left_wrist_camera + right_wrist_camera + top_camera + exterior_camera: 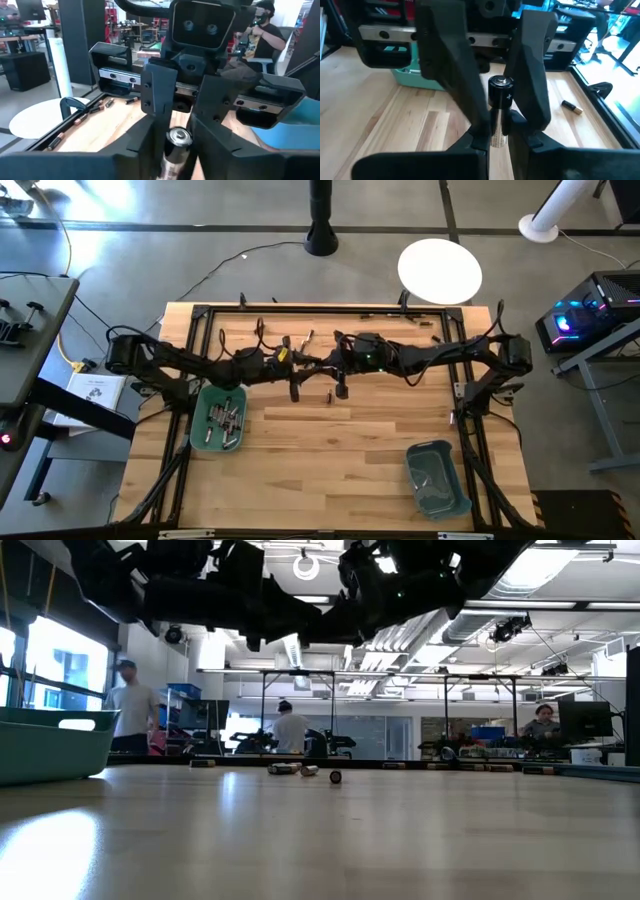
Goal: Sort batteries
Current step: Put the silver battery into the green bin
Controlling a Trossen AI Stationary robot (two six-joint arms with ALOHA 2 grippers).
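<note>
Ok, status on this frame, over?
Right gripper shut on a battery, raised over the table centre. Left gripper head-on against it, apparently at the same battery. Nothing in the way.

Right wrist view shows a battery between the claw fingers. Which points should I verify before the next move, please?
1. Right claw shut on the battery: ok.
2. Left claw gripping the silver-capped battery that shows between its fingers: cannot tell.
3. Left bin uncovered from above, batteries inside: ok.
4. Right bin contents: cannot tell.
5. Table fully sorted: not ok, a loose battery lies on the wood near both claws.
</note>
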